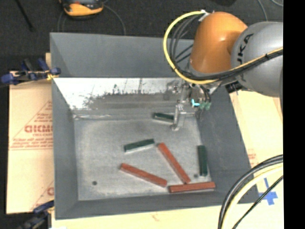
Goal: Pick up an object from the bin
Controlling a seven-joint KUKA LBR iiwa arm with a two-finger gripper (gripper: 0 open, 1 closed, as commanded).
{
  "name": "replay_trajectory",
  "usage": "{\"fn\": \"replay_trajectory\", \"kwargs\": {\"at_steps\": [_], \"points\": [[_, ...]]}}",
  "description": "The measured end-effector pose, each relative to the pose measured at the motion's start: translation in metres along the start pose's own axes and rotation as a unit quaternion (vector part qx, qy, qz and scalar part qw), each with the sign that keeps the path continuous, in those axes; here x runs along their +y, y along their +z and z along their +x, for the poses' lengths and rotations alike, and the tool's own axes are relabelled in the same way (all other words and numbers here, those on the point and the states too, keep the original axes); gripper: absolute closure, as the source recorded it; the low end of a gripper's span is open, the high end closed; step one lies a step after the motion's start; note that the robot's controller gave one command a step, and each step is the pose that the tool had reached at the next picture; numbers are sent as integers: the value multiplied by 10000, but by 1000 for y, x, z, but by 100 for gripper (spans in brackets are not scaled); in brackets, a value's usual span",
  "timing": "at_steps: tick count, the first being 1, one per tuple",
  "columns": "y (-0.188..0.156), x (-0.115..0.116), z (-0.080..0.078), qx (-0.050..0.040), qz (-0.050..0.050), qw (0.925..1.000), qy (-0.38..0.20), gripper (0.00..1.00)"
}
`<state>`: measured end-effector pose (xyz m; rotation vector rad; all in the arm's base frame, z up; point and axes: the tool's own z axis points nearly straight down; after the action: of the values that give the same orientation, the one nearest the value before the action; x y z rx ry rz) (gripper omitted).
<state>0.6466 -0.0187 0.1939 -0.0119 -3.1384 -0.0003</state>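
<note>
My gripper [177, 120] hangs low near the back wall of the bin, right of the middle. A short dark green block [163, 116] lies just left of its tip, its right end touching or hidden by the gripper; whether it is held I cannot tell. A longer dark green bar [139, 145] lies on the floor below and to the left. A red bar [172, 162] slants down to the right under the gripper.
Another red bar [143, 174] lies towards the front, and a third red bar [191, 187] lies along the front wall. A dark green bar [202, 160] stands along the right wall. The arm's orange cover and cables hang above the bin's back right corner.
</note>
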Motion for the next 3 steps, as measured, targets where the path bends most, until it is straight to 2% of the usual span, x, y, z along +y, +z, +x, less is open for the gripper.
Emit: {"fn": "replay_trajectory", "kwargs": {"at_steps": [1,2,3], "points": [[-5,0,-2,-44,1,10000,0,0],[60,-13,-6,-61,-5,9991,421,0],[124,-39,-7,32,-17,9964,841,0]]}}
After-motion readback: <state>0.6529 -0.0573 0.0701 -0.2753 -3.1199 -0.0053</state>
